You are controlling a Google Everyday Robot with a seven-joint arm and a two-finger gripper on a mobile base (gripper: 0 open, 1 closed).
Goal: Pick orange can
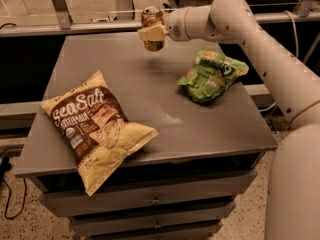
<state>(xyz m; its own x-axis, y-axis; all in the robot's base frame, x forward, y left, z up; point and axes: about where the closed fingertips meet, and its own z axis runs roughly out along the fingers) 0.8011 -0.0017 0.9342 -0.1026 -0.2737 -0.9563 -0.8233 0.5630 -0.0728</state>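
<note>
The orange can (151, 17) is gripped by the gripper (153, 32), whose jaws are closed on its sides about midway up. One pale finger (149, 33) is seen across the front of the can, and the other is hidden behind it. The can is held upright, with its silver top above the jaws and its base below them.

A faint shadow lies on the grey table (165, 109) just beneath the jaws. The can appears to be held clear of the surface, though the gap is hard to judge from this angle.

The jaws are placed over the far part of the table, and the white arm (260, 39) runs back from them toward the near corner of the view.

A crumpled green bag (212, 74) lies flat on the table, near the jaws on the arm's side and nearer the camera. A large brown chip bag (95, 129) lies well apart from the jaws on the opposite side, and its lower corner overhangs the near edge. Drawers (155, 200) are seen under the table top.
</note>
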